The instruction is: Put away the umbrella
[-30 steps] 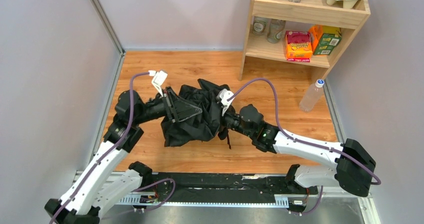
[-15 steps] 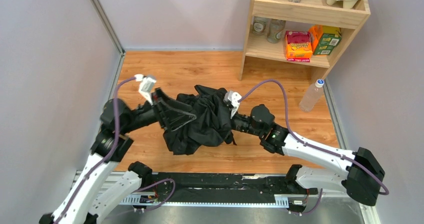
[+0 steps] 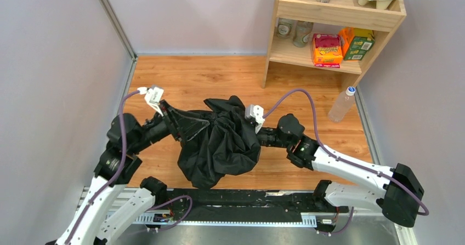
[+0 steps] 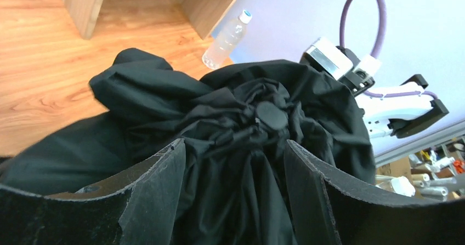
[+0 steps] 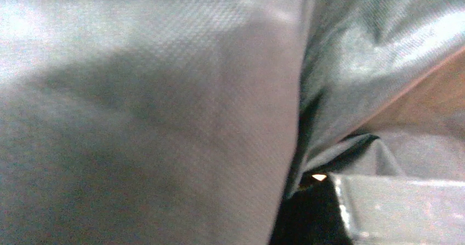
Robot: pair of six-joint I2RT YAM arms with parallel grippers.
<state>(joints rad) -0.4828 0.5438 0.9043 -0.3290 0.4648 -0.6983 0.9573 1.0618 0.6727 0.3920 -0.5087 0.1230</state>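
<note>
The umbrella [image 3: 222, 146] is a crumpled bundle of black fabric in the middle of the wooden floor, hanging toward the near edge. My left gripper [image 3: 189, 125] reaches into its left side. In the left wrist view my left gripper [image 4: 233, 143] has gathered fabric filling the gap between both fingers, just short of the round top cap [image 4: 271, 116]. My right gripper [image 3: 251, 135] is buried in the umbrella's right side, fingertips hidden. In the right wrist view grey-looking fabric [image 5: 153, 108] covers nearly everything; one finger [image 5: 395, 212] shows. Shaft, handle and strap are hidden.
A wooden shelf [image 3: 329, 15] with boxes, cups and jars stands at the back right. A clear plastic bottle [image 3: 341, 104] stands on the floor by its foot. Grey walls close in on the left, back and right. A black rail [image 3: 247, 201] runs along the near edge.
My left arm has pulled back to the left and my right arm has shifted right. The umbrella bundle has moved toward the near edge and hangs lower between them.
</note>
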